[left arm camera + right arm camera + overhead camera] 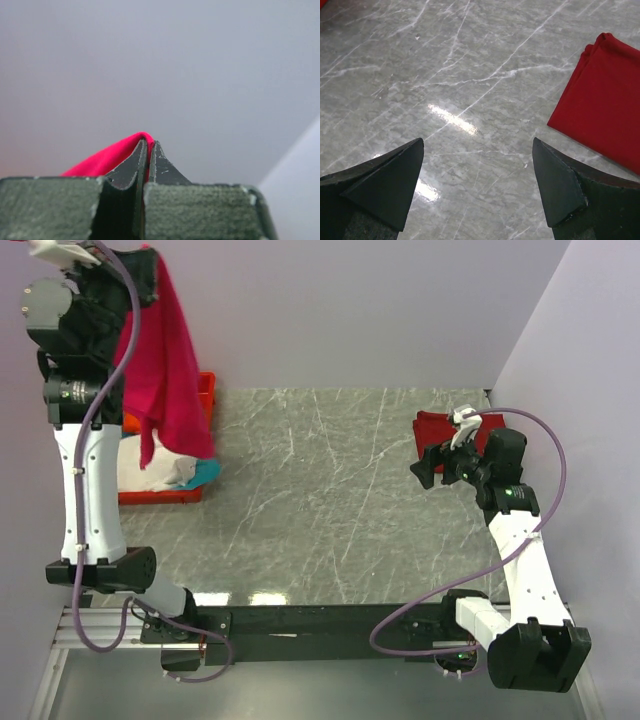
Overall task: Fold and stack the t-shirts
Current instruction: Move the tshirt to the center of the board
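At the upper left of the top view we see the left gripper (148, 146) pinched shut on the bright pink t-shirt (165, 360), which hangs above the red tray (206, 390), while at the right the right gripper (477, 145) stands wide open, holding nothing, beside the folded darker red t-shirt (602, 95).

A bright pink-red t-shirt (165, 370) hangs limp, high at left; a darker red t-shirt (600, 100) lies folded flat on the counter (330, 500), far right.
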### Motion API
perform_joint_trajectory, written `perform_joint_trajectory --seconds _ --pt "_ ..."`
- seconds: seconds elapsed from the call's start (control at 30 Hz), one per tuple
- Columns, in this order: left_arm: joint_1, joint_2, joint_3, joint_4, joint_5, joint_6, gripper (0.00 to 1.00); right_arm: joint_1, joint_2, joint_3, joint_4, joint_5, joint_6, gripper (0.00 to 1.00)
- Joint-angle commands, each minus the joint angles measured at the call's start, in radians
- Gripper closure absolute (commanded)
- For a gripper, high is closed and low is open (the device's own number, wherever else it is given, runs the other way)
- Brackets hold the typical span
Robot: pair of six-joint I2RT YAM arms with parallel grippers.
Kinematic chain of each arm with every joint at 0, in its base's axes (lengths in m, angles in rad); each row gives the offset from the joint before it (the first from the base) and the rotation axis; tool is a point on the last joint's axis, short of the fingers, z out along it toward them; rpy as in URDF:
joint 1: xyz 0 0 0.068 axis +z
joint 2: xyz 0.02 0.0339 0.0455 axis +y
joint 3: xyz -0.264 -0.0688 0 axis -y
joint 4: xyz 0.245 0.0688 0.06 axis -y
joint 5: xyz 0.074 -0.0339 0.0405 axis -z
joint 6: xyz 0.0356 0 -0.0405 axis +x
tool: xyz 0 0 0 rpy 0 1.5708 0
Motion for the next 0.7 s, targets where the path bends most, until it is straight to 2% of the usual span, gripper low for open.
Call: perform_joint_trajectory --seconds 0.0,0.17,0.37,0.5,0.6,0.67 --pt "-0.101 -0.049 0.007 0.116 0.060 -0.014 0.99 -0.009 -0.013 0.000 0.011 0.004 -0.002 0.05" --pt "-0.248 -0.130 -0.114 0.184 0.103 -0.035 0.99 -0.016 -0.018 0.000 0.010 0.004 -0.006 0.05" --pt "-0.397 -0.222 -0.447 0.323 0.155 -0.062 0.99 -0.023 -0.021 0.000 0.011 0.012 -0.013 0.05" --pt "-0.442 -0.216 -0.729 0.408 0.193 -0.098 1.00 -0.028 -0.015 0.000 0.010 0.015 -0.014 0.05" --pt "-0.450 -0.169 -0.872 0.445 0.218 -0.111 1.00 -0.029 -0.010 0.000 0.007 0.015 -0.020 0.05" --pt "-0.448 -0.107 -0.919 0.419 0.187 -0.086 0.85 -0.028 -0.004 0.000 0.005 0.009 -0.026 0.05"
